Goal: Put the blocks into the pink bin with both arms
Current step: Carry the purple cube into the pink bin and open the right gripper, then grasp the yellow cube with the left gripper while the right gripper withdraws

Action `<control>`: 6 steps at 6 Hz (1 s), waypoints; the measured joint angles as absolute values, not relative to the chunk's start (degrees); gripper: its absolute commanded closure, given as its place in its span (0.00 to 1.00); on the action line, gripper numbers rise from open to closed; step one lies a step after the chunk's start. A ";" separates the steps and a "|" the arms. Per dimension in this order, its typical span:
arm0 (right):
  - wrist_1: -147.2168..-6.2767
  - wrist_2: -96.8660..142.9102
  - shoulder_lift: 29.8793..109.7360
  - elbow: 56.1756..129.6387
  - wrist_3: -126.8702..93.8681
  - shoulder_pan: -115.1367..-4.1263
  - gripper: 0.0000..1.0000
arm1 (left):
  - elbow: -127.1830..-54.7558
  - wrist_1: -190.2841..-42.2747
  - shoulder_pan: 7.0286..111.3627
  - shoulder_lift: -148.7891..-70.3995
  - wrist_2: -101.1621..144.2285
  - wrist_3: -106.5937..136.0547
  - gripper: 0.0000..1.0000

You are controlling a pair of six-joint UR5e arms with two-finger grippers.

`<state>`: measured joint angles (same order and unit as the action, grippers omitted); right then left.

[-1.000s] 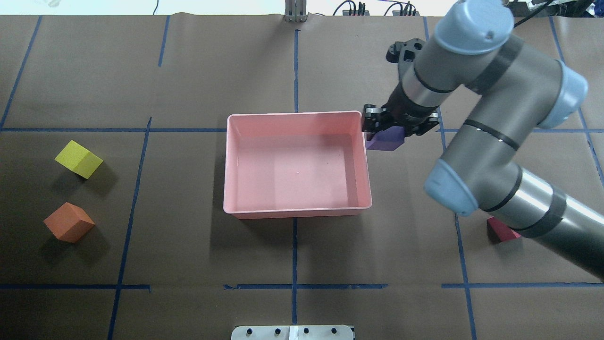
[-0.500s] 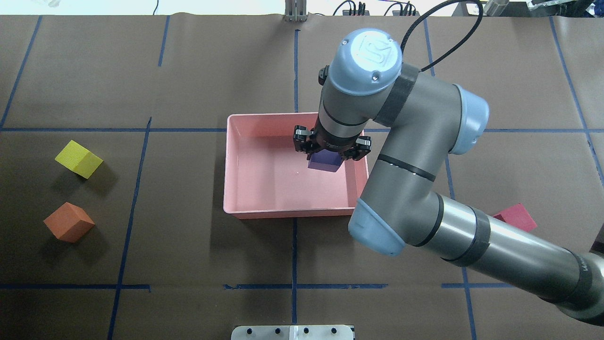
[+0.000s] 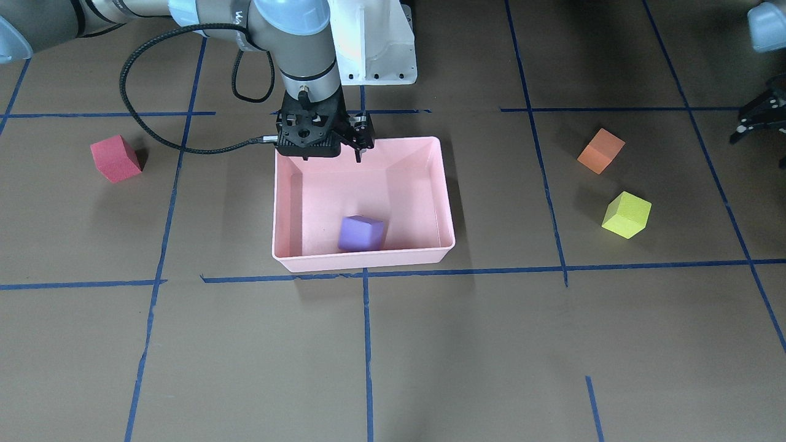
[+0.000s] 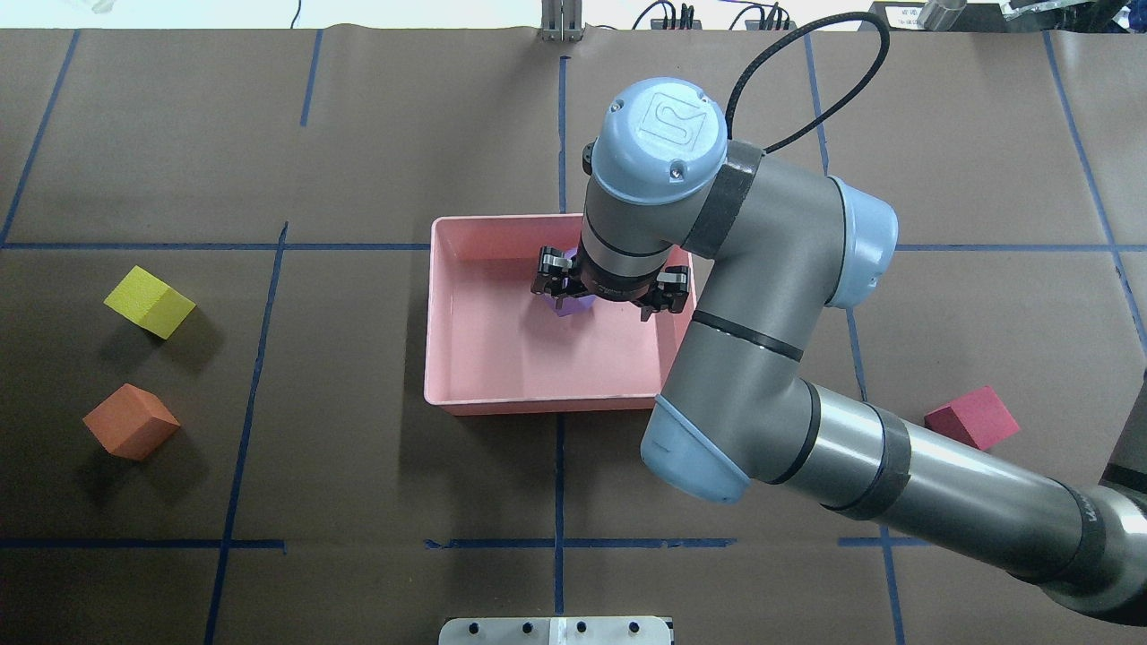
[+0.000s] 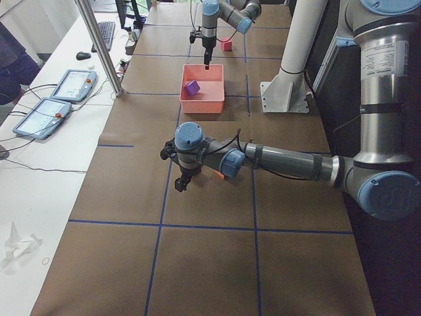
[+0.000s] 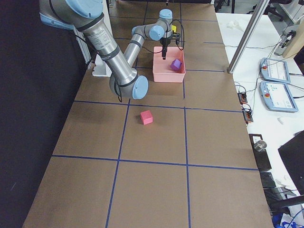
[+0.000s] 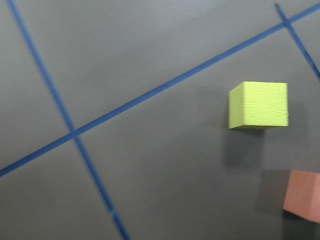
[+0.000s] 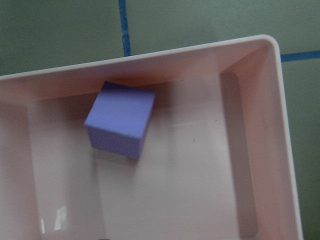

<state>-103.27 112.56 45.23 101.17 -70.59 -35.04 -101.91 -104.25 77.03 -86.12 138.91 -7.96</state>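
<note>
Brown-papered table (image 4: pixel 358 134) gridded in blue tape. Logo on right arm (image 4: pixel 771 296) joint cap – unreadable. Right gripper (image 4: pixel 605 305) spread apart, empty, over pink bin (image 4: pixel 448 358). Purple cube (image 3: pixel 361 233) inside, near one long wall. Red cube (image 4: pixel 972 417), orange cube (image 4: pixel 131 421) and yellow-green cube (image 4: pixel 150 302) lying outside. Left gripper (image 3: pixel 760 120) spread apart.

Four blocks are counted: one purple block (image 3: pixel 361 233), one red block (image 3: pixel 115 159), one orange block (image 3: pixel 600 150), one yellow-green block (image 3: pixel 626 214). One pink bin (image 3: pixel 362 261) is seen, and two arms: right arm (image 4: pixel 762 358), left arm (image 5: pixel 283 161).
</note>
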 measured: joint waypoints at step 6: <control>-106.08 122.68 57.57 107.70 -45.01 -51.15 0.00 | -91.89 -114.86 57.97 -96.15 127.77 21.61 0.00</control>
<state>-106.08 122.68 57.57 107.70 -45.01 -51.15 -91.89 -114.86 57.97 -96.15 127.77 21.61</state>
